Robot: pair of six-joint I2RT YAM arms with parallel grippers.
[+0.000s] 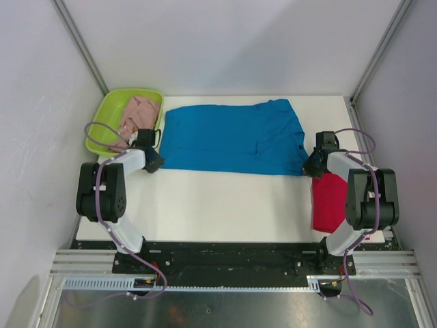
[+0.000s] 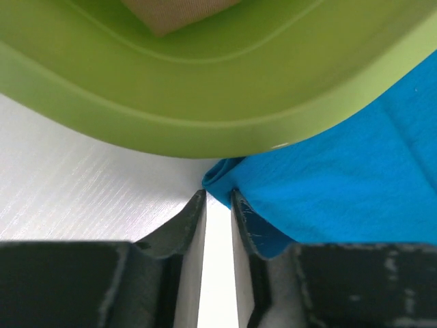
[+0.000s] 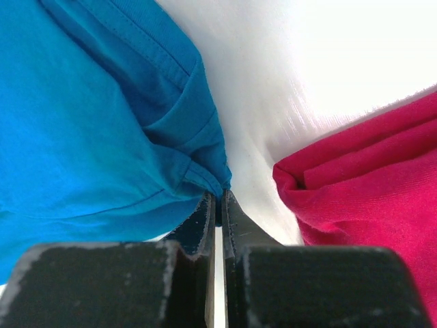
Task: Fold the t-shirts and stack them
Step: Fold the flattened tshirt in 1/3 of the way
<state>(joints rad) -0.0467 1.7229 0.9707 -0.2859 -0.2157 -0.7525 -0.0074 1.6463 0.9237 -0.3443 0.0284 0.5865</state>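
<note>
Bright blue cloth t-shirt point(image 1: 232, 137) laid flat, upper centre.
Right gripper point(image 3: 218, 197) pressed together on its lower-right corner; left gripper point(image 2: 218, 197) narrowly parted at the lower-left corner, lime-green plastic tray point(image 2: 205, 102) close above.

Left arm point(image 1: 102, 195): elbow folded back, forearm reaching forward and inward, wrist low.
Left gripper point(image 2: 218, 196): fingers narrowly parted, a slim gap between the tips.
Right arm point(image 1: 369, 198): mirrored pose, elbow folded, wrist low.
Right gripper point(image 3: 218, 199): fingers pressed nearly together, pinching a corner of the blue t-shirt point(image 3: 82, 123).
</note>
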